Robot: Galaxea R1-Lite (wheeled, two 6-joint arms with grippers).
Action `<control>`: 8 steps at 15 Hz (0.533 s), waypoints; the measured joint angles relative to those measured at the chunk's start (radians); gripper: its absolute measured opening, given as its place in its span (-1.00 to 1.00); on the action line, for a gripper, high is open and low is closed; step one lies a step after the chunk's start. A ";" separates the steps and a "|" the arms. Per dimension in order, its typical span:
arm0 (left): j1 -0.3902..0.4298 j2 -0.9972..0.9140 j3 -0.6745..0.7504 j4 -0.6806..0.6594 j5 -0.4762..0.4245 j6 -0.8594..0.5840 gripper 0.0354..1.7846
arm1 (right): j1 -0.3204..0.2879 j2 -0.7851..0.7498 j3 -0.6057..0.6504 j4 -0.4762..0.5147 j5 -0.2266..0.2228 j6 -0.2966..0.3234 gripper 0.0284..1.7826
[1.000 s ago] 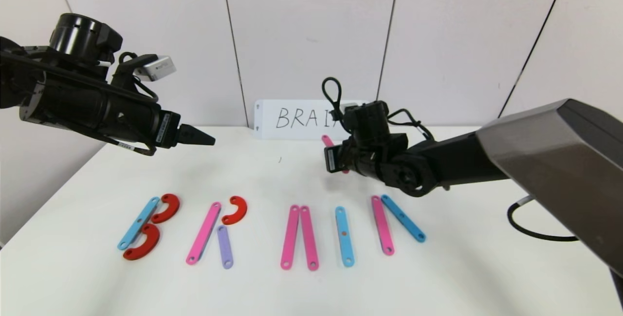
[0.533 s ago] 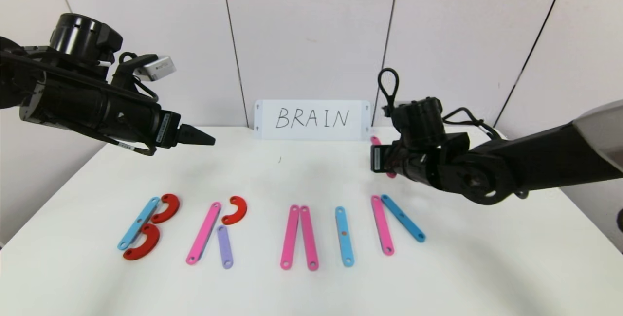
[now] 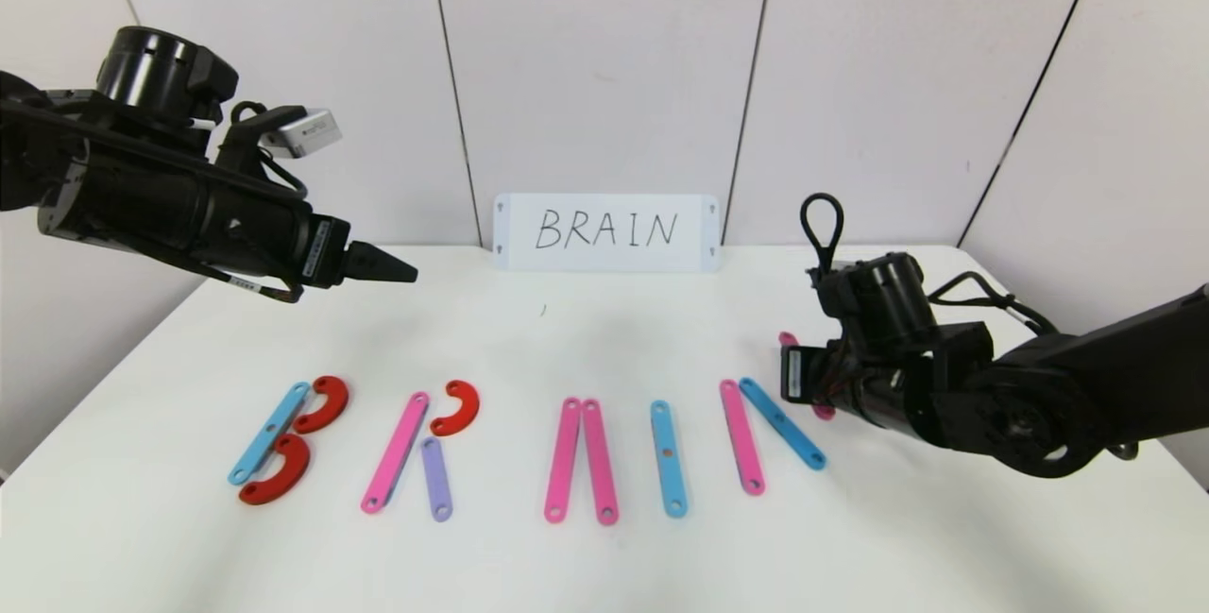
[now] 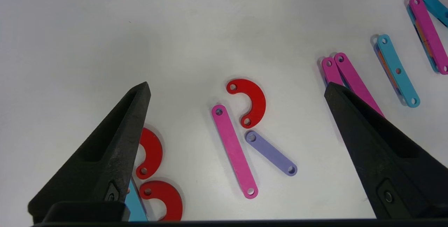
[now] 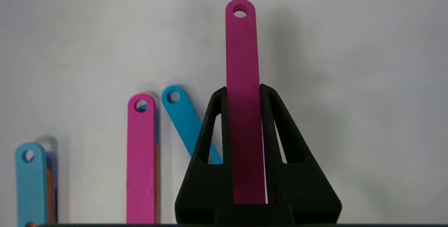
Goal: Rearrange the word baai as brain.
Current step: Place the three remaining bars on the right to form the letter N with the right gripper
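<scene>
The word lies in a row on the white table (image 3: 604,339). B is a blue strip (image 3: 269,432) with two red arcs (image 3: 323,403). R is a pink strip (image 3: 396,451), a red arc (image 3: 457,407) and a purple strip (image 3: 436,479). Two pink strips (image 3: 564,459) lie side by side, then a blue strip (image 3: 668,458), then a pink strip (image 3: 741,436) with a slanted blue strip (image 3: 782,423). My right gripper (image 5: 243,90) is shut on another pink strip (image 5: 241,62), low over the table just right of the slanted blue strip (image 5: 182,115). My left gripper (image 4: 237,84) is open, high above the R.
A white card (image 3: 606,231) with handwritten "BRAIN" stands against the wall at the table's back edge. The right arm (image 3: 1039,386) reaches in low from the right. Bare table lies behind the row and to the right of it.
My right gripper has carried the pink strip from in front of the card to the right and toward the front, down beside the slanted blue strip. The left arm has not moved.
</scene>
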 joint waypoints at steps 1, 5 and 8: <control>0.000 0.000 0.000 0.000 0.000 0.000 0.95 | -0.004 -0.004 0.020 -0.001 0.004 0.001 -0.72; 0.000 0.000 0.000 0.000 0.000 0.000 0.95 | -0.010 -0.008 0.070 -0.027 0.011 0.000 -0.72; 0.000 0.000 0.000 0.000 0.000 0.000 0.95 | -0.012 -0.001 0.095 -0.060 0.011 0.000 -0.72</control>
